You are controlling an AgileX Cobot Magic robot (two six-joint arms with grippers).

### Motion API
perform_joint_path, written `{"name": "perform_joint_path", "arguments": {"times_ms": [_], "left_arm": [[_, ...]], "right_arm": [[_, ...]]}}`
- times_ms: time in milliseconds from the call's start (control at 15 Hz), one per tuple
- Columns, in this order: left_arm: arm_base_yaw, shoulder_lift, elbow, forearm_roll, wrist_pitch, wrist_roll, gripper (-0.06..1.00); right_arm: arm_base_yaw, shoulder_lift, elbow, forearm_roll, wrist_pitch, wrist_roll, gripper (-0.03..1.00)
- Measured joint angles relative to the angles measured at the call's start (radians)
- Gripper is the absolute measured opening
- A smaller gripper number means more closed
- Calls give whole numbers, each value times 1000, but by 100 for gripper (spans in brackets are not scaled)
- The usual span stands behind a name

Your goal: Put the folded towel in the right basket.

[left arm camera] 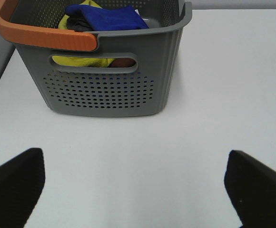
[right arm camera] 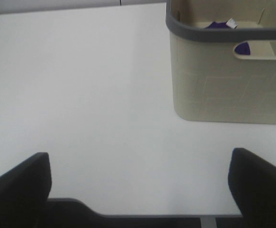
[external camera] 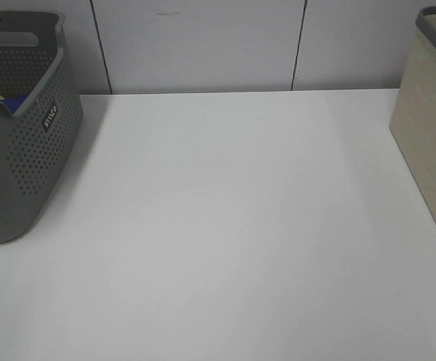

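The right basket (external camera: 428, 143) is beige with a dark grey rim and stands at the table's right edge; it also shows in the right wrist view (right arm camera: 223, 90). A purple cloth with a white tag (right arm camera: 217, 24) lies inside it and shows through the handle hole. The grey perforated left basket (external camera: 22, 150) with an orange handle (left arm camera: 43, 35) holds a blue towel (left arm camera: 107, 18) and a yellow cloth (left arm camera: 83, 61). My left gripper (left arm camera: 135, 190) is open and empty, facing the grey basket. My right gripper (right arm camera: 138, 190) is open and empty, short of the beige basket. Neither gripper shows in the exterior view.
The white table (external camera: 225, 226) lies between the two baskets. A panelled wall (external camera: 203, 45) runs along its far edge. The table's front edge (right arm camera: 152, 216) shows in the right wrist view.
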Motion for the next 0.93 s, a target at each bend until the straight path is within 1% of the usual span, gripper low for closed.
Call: {"name": "perform_joint_path", "arguments": {"times_ms": [67, 200, 267, 400, 933], "left_arm": [[0, 0, 0, 0, 0, 0, 99], [0, 0, 0, 0, 0, 0, 99], [0, 0, 0, 0, 0, 0, 99], [0, 0, 0, 0, 0, 0, 99], [0, 0, 0, 0, 0, 0, 99]], "right_arm": [[0, 0, 17, 0, -9, -16, 97], [0, 1, 106, 2, -106, -45, 97], [0, 2, 146, 5, -133, -45, 97], [0, 3, 166, 7, -119, -38, 97], [0, 3, 169, 16, -119, -36, 97]]}}
